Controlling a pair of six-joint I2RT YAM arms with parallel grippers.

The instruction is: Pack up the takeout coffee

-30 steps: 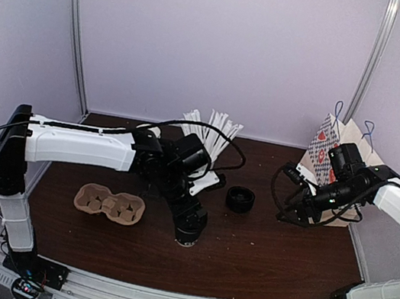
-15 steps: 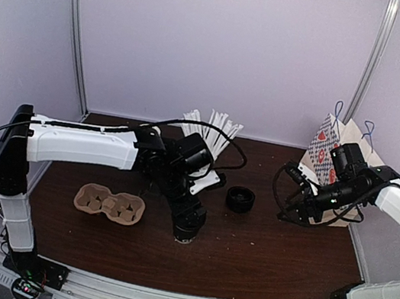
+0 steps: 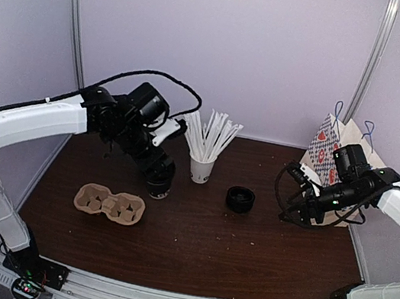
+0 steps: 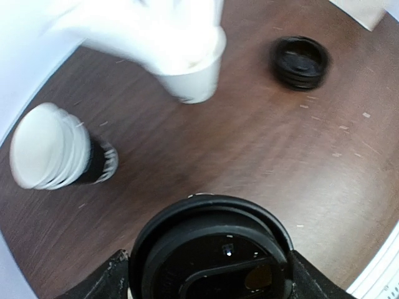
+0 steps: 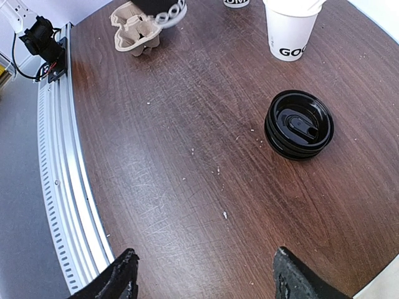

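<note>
**Left jaws clamped on the coffee, right jaws apart**

Left jaws: closed on the takeout coffee [image 3: 159,187], with a finger [image 4: 114,281] on each side of the cup just under its black lid [image 4: 212,255]. The cup is upright over the counter [image 3: 243,258], just beyond the right end of the cardboard carrier [image 3: 109,203] and to the near left of the white cup of straws [image 3: 201,168]. Its base is clear of the wood. The stack of lidless cups [image 4: 59,156] shows off to one side in my left wrist view.

Right jaws: apart, nothing between them, over bare counter near the paper bag [image 3: 337,150]. The stack of black lids [image 3: 240,198] sits between my two arms, clear of both.
</note>
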